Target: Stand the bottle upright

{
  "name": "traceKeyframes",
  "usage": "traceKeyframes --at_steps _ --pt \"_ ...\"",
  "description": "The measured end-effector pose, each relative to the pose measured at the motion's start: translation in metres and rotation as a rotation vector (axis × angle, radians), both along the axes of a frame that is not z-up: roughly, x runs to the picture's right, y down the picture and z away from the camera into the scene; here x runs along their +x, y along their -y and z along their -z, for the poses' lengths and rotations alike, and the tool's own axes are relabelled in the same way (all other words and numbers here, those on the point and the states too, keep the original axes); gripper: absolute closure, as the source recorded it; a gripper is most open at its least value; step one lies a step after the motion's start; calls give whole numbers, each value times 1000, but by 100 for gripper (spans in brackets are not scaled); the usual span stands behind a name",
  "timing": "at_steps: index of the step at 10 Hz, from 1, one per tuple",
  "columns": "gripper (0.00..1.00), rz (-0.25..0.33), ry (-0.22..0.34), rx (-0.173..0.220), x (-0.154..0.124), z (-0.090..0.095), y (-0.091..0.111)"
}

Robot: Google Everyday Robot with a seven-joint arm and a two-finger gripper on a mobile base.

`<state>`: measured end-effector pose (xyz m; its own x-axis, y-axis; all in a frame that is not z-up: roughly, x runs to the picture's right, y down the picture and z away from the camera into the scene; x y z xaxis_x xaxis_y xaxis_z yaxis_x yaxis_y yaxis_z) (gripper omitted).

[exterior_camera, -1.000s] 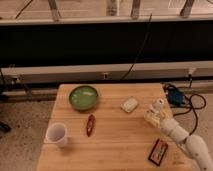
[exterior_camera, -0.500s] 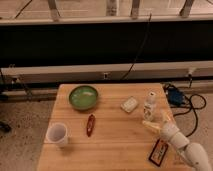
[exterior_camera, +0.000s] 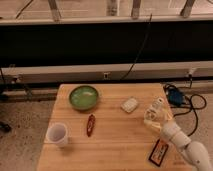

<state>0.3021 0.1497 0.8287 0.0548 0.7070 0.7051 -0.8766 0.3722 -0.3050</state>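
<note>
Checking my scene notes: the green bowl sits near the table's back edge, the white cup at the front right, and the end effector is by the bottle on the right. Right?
Not quite: the camera view shows the white cup at the front left. The green bowl is near the back edge, and the end effector is by the bottle on the right.

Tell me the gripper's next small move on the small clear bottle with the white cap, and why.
Probably lift the gripper slightly up and back, clear of the small clear plastic bottle with the white cap. The bottle looks tilted, cap end leaning to the right, near the right edge of the wooden table, and the gripper sits right against it, so a sideways move could topple it.
</note>
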Motion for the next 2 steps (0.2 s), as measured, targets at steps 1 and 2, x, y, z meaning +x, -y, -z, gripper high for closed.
traceKeyframes --at_steps 1,2 --pt "20 -3 6 -3 -3 -3 -2" --pt "20 -11 7 -6 -3 -6 -3"
